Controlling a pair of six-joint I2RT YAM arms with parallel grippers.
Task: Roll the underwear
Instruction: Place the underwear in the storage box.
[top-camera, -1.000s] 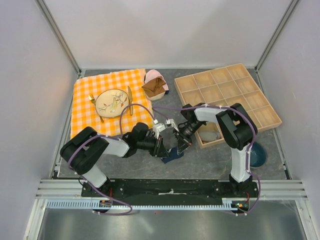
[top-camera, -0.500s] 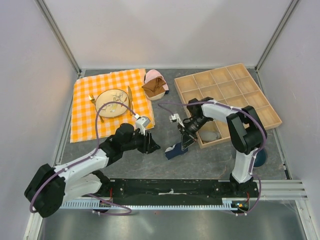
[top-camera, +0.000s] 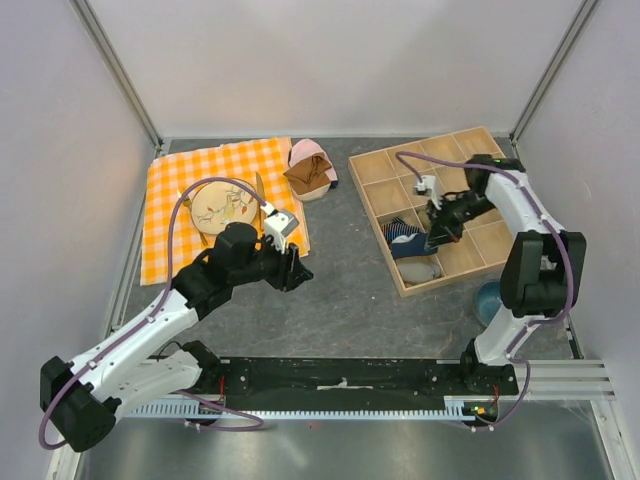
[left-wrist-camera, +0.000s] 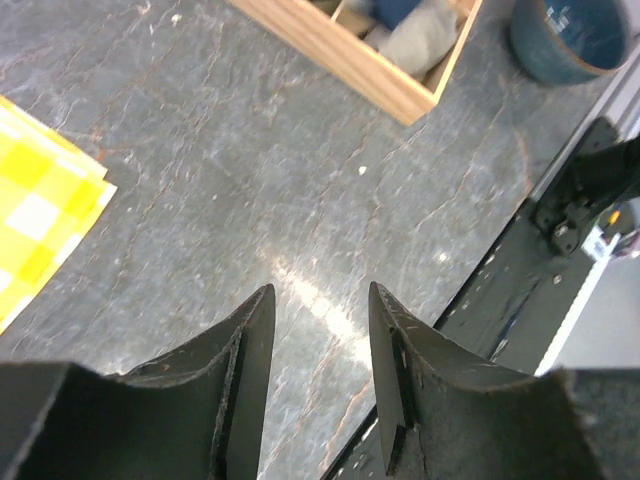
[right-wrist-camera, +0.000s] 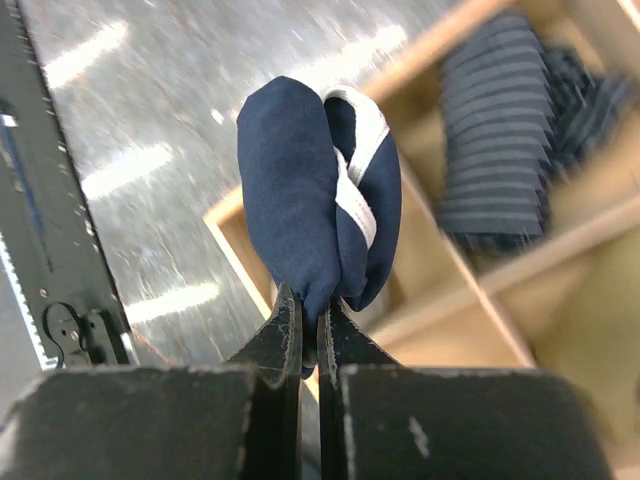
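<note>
The underwear (right-wrist-camera: 312, 200) is a small navy roll with a white trim. My right gripper (right-wrist-camera: 310, 302) is shut on its lower edge and holds it above the wooden tray (right-wrist-camera: 440, 40), over a front compartment next to a striped dark-blue rolled cloth (right-wrist-camera: 495, 150). In the top view the right gripper (top-camera: 438, 234) is over the tray's (top-camera: 520, 240) front left part, with the underwear (top-camera: 419, 247) under it. My left gripper (top-camera: 296, 268) is open and empty over the bare grey table, left of the tray; its fingers (left-wrist-camera: 250, 340) stand apart.
A grey rolled cloth (top-camera: 422, 270) lies in the tray's front compartment. Brown and pink garments (top-camera: 310, 172) sit at the back. An orange checked cloth (top-camera: 170, 230) carries a plate (top-camera: 225, 205) and cutlery. A blue bowl (top-camera: 492, 297) stands by the right arm's base.
My right gripper has lifted the underwear off the table and carried it right, over the tray. My left arm has drawn back to the left, away from it, with its gripper empty.
</note>
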